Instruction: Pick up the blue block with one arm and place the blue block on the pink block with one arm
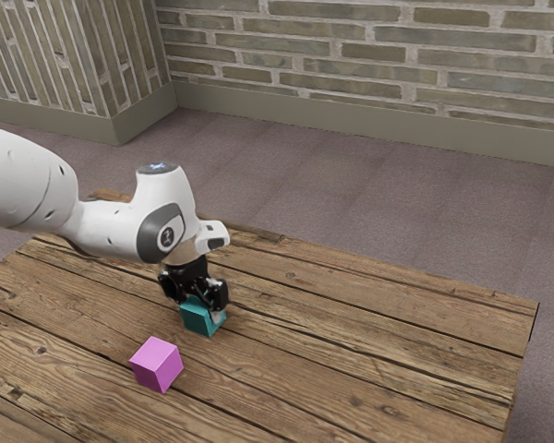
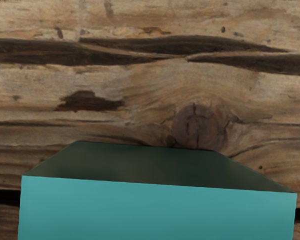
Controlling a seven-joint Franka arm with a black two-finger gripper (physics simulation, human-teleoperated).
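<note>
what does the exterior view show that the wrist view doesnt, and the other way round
Exterior view: the white arm, the gripper down at the blue block, the pink block lying apart from it, toward the exterior view's left and nearer the camera, plus the floor and brick wall.
Wrist view: close wood detail just beyond the block, namely a round knot and dark cracks along the planks.
Both: the blue block and the wooden table under it.
</note>
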